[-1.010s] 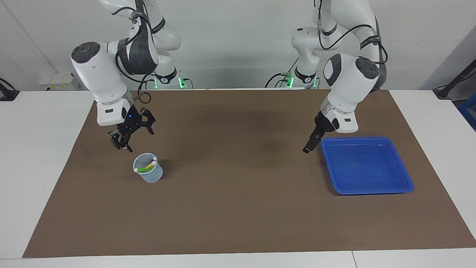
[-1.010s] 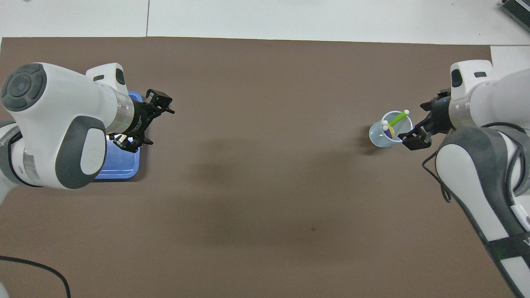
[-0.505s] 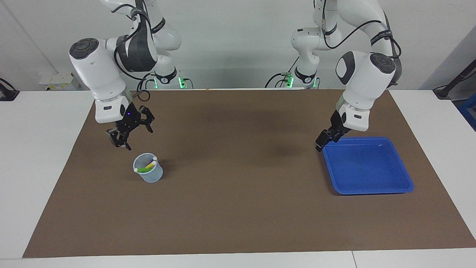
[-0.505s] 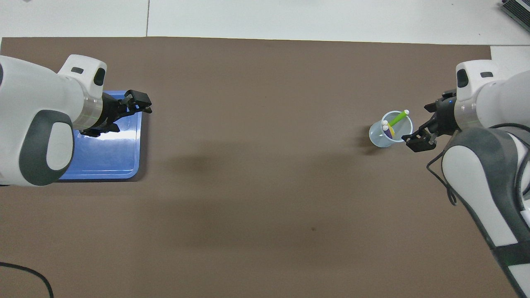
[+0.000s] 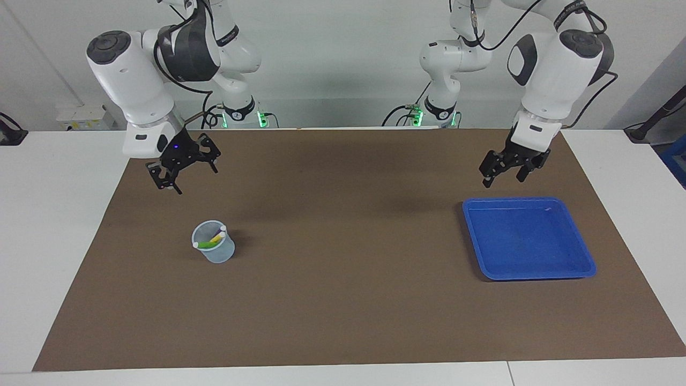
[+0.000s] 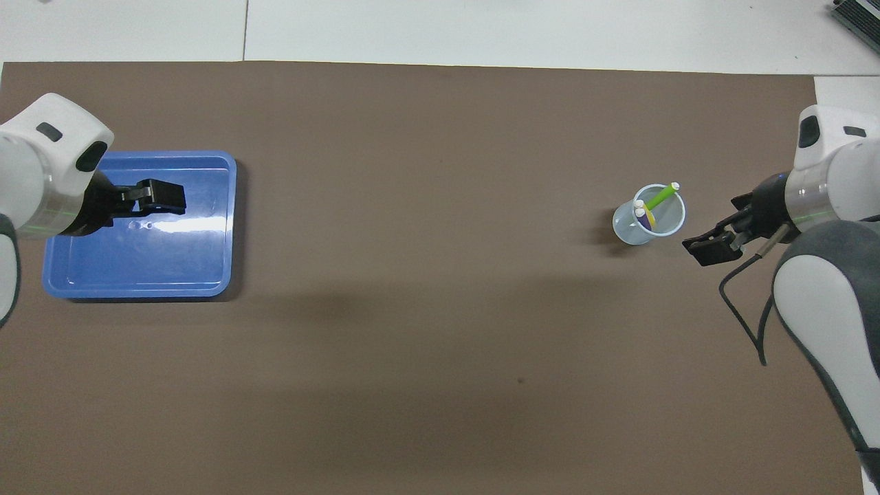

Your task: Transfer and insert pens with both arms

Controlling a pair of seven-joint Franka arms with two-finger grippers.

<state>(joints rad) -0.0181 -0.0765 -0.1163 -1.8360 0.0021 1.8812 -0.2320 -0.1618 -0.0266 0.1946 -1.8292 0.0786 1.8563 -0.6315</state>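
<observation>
A light blue plastic cup (image 5: 214,251) (image 6: 631,227) stands on the brown mat toward the right arm's end of the table. The pens lean inside it, white ends up: the green pen (image 6: 660,197) (image 5: 207,244), the yellow pen (image 5: 217,236) (image 6: 652,223) and the purple pen (image 6: 645,220). My right gripper (image 5: 185,174) (image 6: 711,247) hangs open and empty over bare mat beside the cup, clear of it. Raised over the blue tray (image 5: 587,262) (image 6: 206,275), my left gripper (image 5: 502,179) (image 6: 158,199) is also open and holds nothing.
The blue tray holds nothing and lies toward the left arm's end. The brown mat (image 5: 343,268) covers most of the white table (image 5: 53,214). A thin cable (image 6: 739,302) dangles from the right wrist.
Both grippers have risen and drawn back toward the robots. The right one left the cup's rim. The left one swung from the tray's inner edge to over the tray. The pens stayed put.
</observation>
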